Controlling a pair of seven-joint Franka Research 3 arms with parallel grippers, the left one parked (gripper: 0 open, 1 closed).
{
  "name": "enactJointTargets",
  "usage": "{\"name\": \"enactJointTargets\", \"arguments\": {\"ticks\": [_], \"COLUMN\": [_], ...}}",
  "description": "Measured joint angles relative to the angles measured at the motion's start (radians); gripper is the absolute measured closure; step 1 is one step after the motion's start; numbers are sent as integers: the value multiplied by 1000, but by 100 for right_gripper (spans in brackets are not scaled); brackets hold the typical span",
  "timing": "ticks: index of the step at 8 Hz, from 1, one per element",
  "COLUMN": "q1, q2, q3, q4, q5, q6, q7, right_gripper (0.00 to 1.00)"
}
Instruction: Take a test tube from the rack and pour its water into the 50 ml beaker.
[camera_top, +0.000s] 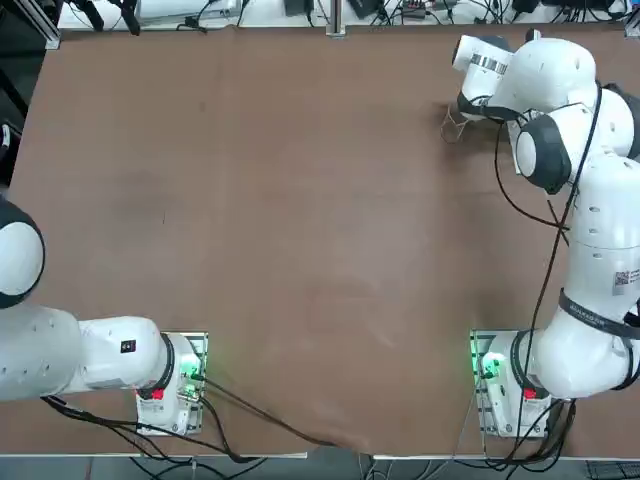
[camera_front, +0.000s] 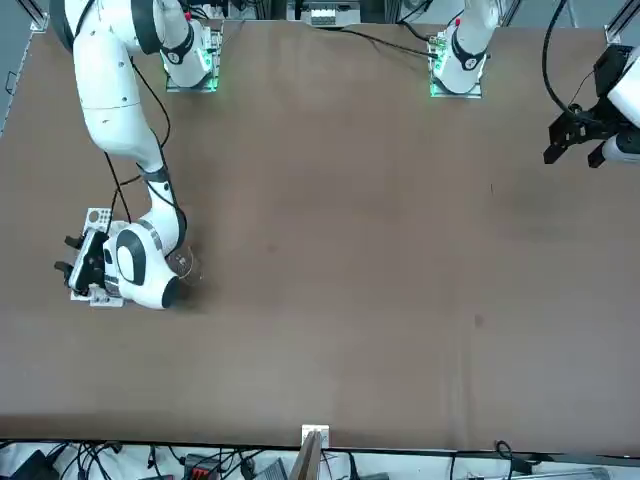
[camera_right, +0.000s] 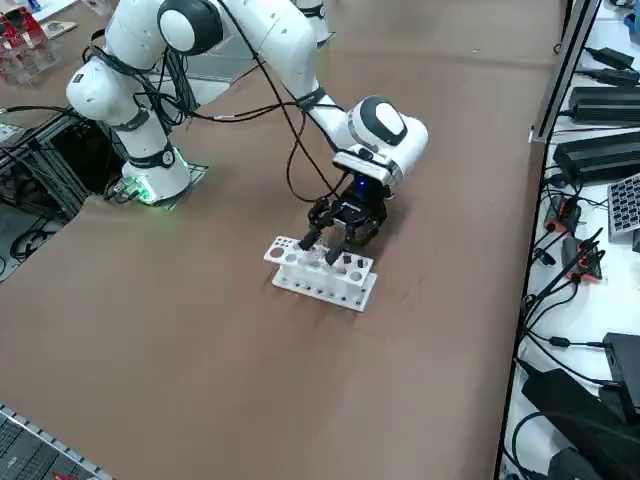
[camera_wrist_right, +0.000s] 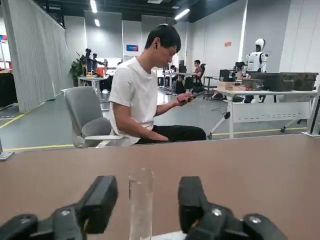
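Note:
The white rack stands on the brown table toward its right side, partly covered by the arm in the front view. My right gripper is nearly level right over it. In the right wrist view the test tube stands upright between the two black fingers with a gap on each side, so the right gripper is open around it and not touching. No water can be made out in the tube. The 50 ml beaker is a faint round rim on the table beside the wrist.
The table's far edge runs behind the rack. Beyond it a person sits on a chair looking at a phone. Cables and power bricks lie along the table's far edge. Wide bare tabletop spreads toward the parked left arm.

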Motion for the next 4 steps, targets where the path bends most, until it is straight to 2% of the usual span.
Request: {"name": "enactJointTargets", "arguments": {"ticks": [1,4], "q1": [0,10], "q2": [0,-38], "q3": [0,0], "q4": [0,29], "q5": [0,23], "q6": [-2,-7], "q7": [-12,-193], "right_gripper": [2,0]}}
